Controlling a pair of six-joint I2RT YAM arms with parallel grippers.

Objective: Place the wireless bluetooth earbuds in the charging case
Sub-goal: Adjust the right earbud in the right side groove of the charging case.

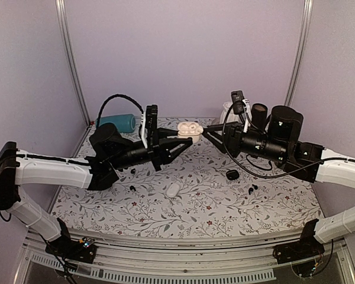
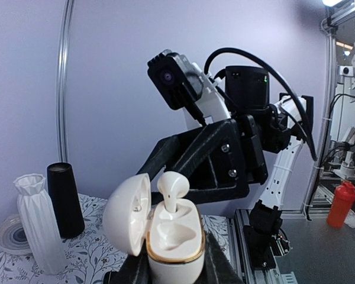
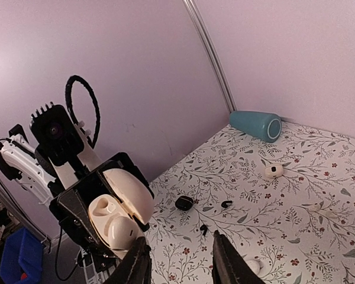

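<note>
One white earbud [image 2: 173, 190] stands in the open charging case [image 2: 174, 251]. Its long axis is upright in the left wrist view: stem down inside the case, rounded head up and clear of the gold-banded rim. The lid [image 2: 127, 214] is swung open to the left of that view, hollow side toward the earbud.

The case is held off the table [image 1: 225, 207], above its far middle in the top view. The left gripper [image 2: 171, 271] clamps it low on the body, jaws closed against both sides. The right gripper [image 3: 180, 263] faces the case's open mouth from close by. Its fingers [image 3: 137, 265] stand apart with nothing between them.

On the floral tabletop lie:
- scattered black buds [image 1: 252, 187]
- a small black case [image 1: 232, 174]
- a closed white case [image 1: 173, 189]

A teal speaker [image 1: 118, 122] lies on its side at the far left. A white ribbed vase [image 2: 38, 219] and a black cylinder [image 2: 65, 198] stand upright, side by side.
</note>
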